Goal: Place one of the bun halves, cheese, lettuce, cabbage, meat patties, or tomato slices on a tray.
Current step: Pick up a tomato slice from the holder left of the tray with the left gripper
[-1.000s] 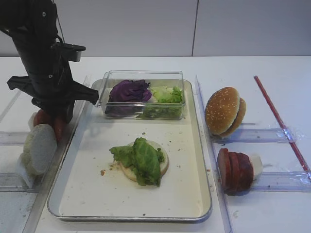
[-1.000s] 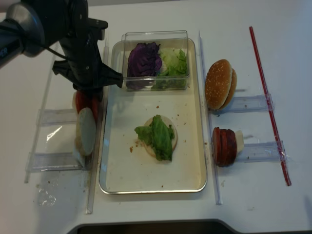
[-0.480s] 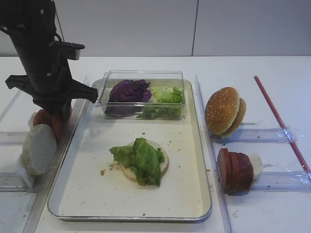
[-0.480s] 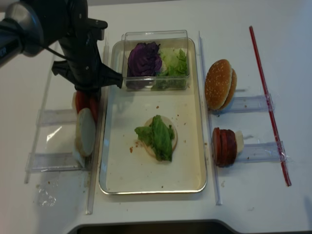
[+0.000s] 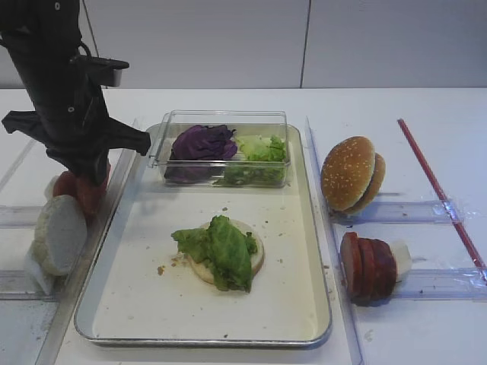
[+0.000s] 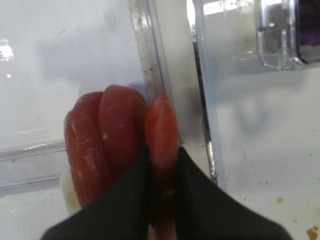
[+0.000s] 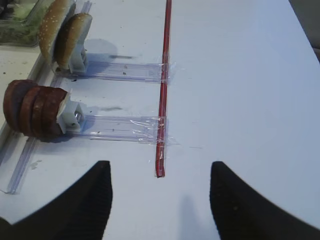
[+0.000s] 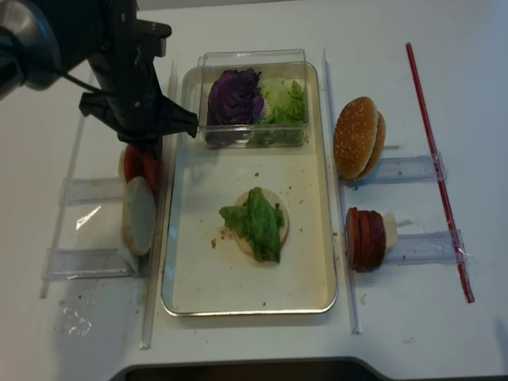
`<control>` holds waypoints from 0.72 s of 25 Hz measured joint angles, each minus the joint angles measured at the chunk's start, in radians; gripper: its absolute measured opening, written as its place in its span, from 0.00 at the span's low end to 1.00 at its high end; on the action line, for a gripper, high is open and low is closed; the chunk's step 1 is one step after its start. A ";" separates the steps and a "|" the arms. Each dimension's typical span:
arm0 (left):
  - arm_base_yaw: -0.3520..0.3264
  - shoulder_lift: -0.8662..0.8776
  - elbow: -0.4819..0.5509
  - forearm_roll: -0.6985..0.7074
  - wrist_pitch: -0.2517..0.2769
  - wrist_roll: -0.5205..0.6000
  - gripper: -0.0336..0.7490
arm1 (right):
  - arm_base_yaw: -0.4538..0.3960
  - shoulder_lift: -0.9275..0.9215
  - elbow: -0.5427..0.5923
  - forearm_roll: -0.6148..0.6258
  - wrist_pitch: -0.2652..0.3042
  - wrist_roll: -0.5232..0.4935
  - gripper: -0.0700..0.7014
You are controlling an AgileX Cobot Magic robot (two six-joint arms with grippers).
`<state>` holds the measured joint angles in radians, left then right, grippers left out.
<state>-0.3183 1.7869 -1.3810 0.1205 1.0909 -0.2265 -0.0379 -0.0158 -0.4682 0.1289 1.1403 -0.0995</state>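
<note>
Several tomato slices (image 6: pixel 100 140) stand on edge in a clear rack left of the tray (image 5: pixel 304 251). My left gripper (image 6: pixel 162 150) is shut on the slice nearest the tray (image 6: pixel 161 122); from above, the gripper (image 5: pixel 90 176) hangs over the red stack (image 5: pixel 67 186). On the tray lies a pale bun half (image 5: pixel 255 255) topped with lettuce (image 5: pixel 221 251). My right gripper (image 7: pixel 160 167) stands open over bare table, nothing between its fingers. Meat patties (image 5: pixel 369 268) and sesame bun halves (image 5: pixel 348 173) stand right of the tray.
A clear box (image 5: pixel 224 118) at the tray's far end holds purple cabbage (image 5: pixel 202 142) and more lettuce (image 5: pixel 260 148). Pale bun halves (image 5: pixel 57 234) stand in the left rack. A red strip (image 5: pixel 437 186) is taped across the right racks.
My left gripper has shut on the tomato slice and the arm has lifted slightly. The right gripper has not moved.
</note>
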 joint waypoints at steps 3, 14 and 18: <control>0.000 -0.004 0.000 0.000 0.012 0.000 0.12 | 0.000 0.000 0.000 0.000 0.000 0.000 0.68; 0.000 -0.098 0.000 0.000 0.006 0.000 0.12 | 0.000 0.000 0.000 0.000 0.000 0.000 0.68; 0.000 -0.129 0.000 -0.041 0.006 0.004 0.12 | 0.000 0.000 0.000 0.000 0.000 0.000 0.68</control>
<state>-0.3183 1.6581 -1.3810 0.0793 1.0968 -0.2227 -0.0379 -0.0158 -0.4682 0.1289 1.1403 -0.0995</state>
